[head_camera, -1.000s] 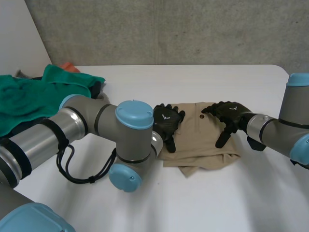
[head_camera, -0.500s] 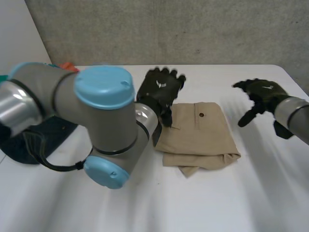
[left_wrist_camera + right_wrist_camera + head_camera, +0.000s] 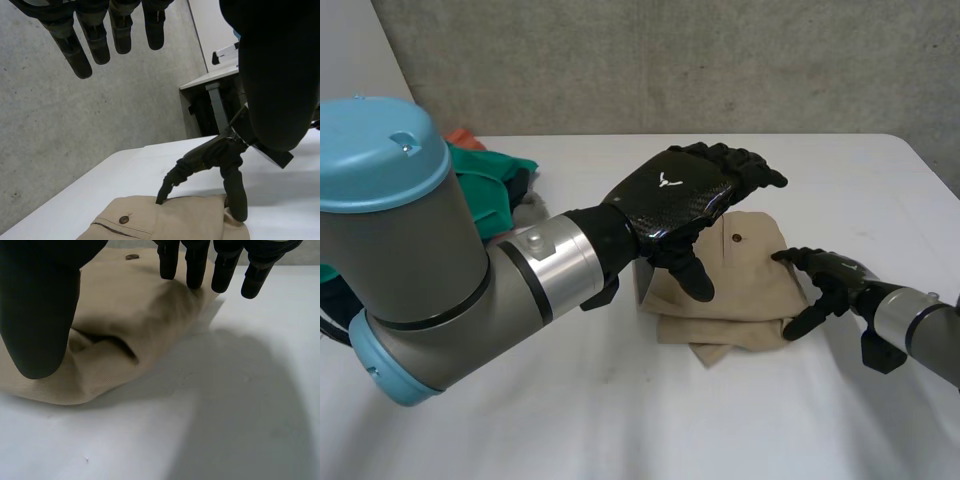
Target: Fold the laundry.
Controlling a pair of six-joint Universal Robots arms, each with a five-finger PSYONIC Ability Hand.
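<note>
The folded beige cloth shorts (image 3: 745,280) have been left by the raised, open, empty left hand (image 3: 680,195) and touched again at the edge by the straight-fingered, ungripping right hand (image 3: 832,278), presumably for another fold.

White table (image 3: 620,420): tan shorts (image 3: 750,290), green pile (image 3: 485,180).

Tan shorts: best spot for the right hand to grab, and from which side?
Likely the thick folded edge nearest the right hand, coming in low from that side. The tan shorts lie flat in stacked layers, and that edge bulges up off the table, so it can be pinched top and bottom.
</note>
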